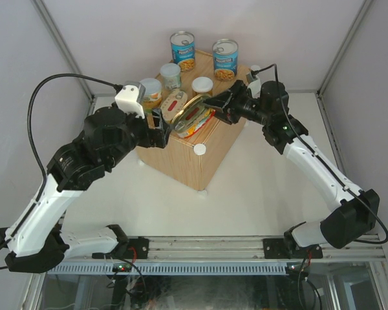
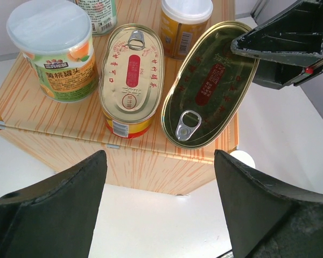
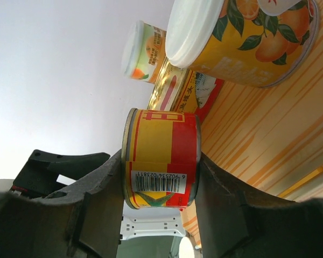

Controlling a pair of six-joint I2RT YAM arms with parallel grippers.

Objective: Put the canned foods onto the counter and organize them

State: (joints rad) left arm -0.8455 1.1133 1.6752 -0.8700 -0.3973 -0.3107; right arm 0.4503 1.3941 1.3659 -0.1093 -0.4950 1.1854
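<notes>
My right fingers (image 3: 97, 188) pinch a flat oval tin (image 3: 161, 145) lid-to-base, tilted over the corner of the counter (image 2: 151, 166) beside its twin (image 2: 131, 75); released here, it could slide off the edge.

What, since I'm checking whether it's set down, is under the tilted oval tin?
The wooden counter top lies under the tilted tin, which the right gripper holds. The patch beneath is hidden by the tin, so whether its low end touches cannot be seen.
</notes>
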